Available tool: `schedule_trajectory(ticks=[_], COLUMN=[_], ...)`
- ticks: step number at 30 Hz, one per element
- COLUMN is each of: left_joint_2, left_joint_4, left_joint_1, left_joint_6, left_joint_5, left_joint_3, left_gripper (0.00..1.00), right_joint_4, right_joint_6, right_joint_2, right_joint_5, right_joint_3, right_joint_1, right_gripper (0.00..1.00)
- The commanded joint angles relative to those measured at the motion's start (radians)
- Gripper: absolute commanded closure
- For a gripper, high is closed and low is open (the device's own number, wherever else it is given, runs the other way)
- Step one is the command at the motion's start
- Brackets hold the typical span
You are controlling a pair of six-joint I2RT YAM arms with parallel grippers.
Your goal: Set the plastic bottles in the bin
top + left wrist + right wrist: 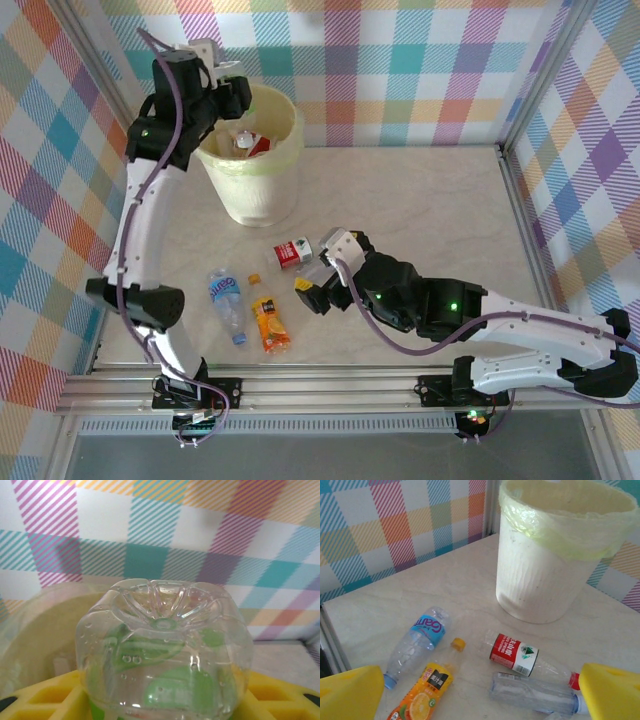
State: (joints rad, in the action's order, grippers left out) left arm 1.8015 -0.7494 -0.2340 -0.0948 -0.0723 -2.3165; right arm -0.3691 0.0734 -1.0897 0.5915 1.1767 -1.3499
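My left gripper hangs over the back rim of the bin. In the left wrist view the left gripper is opening around a clear bottle with a green label, base towards the camera, with the bin behind it. Bottles lie inside the bin. My right gripper stands open high over the table. Below the right gripper lie a plain clear bottle and a red-label bottle. To their left lie an orange juice bottle and a blue-label bottle.
The bin has a thin yellow-green liner folded over its rim and stands at the back left of the pale table. Chequered walls close in the back and both sides. A metal rail runs along the near edge.
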Motion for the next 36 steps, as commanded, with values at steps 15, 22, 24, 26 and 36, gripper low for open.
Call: schedule_trajectory(ticks=[15,22,24,26,36], left_joint_2=[0.247,0.254,0.239,0.219,-0.025], left_joint_4=[-0.135,-0.183,-0.183,-0.179,-0.048], left_joint_1=[0.044,0.045,0.045,0.045,0.044], left_joint_6=[-0.027,-0.047,-0.055,-0.065,-0.101], left_joint_5=[0.040,0.053,0.063,0.080,0.273], left_joint_3=[-0.108,-0.098,-0.098,-0.098,0.089], left_gripper=[0.40,0.22,0.18,0.13,0.00], right_joint_4=[-0.155,-0.235,-0.264,-0.300,-0.411], right_joint_6=[0.177,0.269,0.281,0.294,0.384], right_joint_2=[0.114,0.186,0.201,0.211,0.290], right_joint_5=[0.082,0.081,0.064,0.042,-0.019], right_joint_3=[-0.042,-0.114,-0.126,-0.140,-0.251], right_joint_1=[-0.001,0.016,0.021,0.030,0.045], right_gripper=[0.00,0.00,0.00,0.00,0.00])
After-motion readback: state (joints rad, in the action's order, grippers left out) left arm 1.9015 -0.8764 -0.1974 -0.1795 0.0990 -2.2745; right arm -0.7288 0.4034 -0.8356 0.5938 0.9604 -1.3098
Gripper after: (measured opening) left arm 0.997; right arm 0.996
